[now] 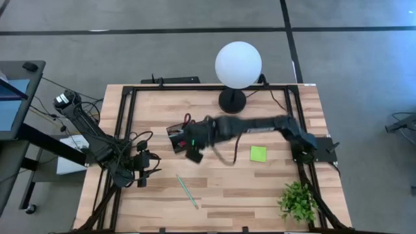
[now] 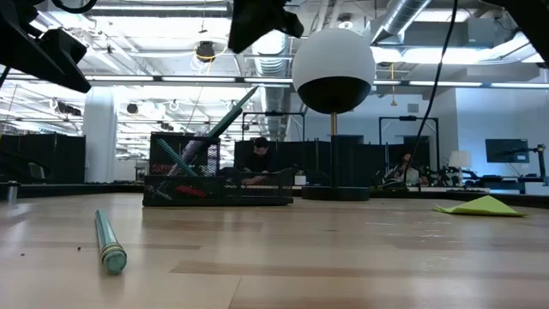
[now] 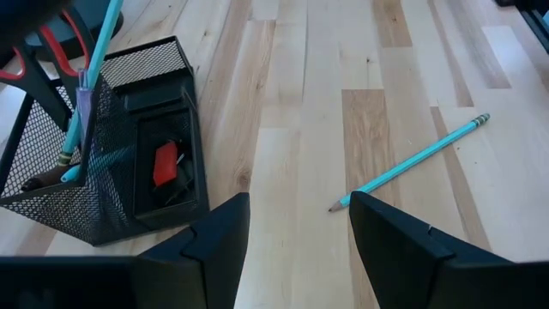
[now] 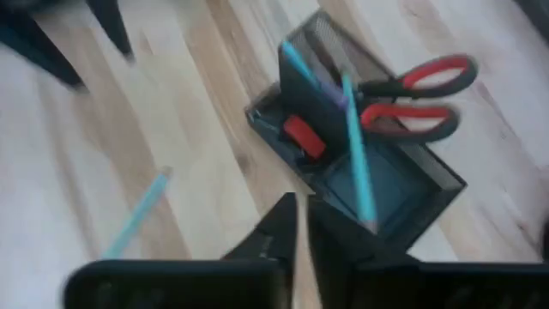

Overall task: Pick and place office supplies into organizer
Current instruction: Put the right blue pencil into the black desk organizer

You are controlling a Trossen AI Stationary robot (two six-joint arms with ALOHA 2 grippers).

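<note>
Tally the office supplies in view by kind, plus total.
Scissors, red handles, in the organizer: 1
Pens standing in the organizer: 2
Teal pencil loose on the table: 1
Red block in the organizer: 1
Lime-green sticky pad on the table: 1
Total: 6
</note>
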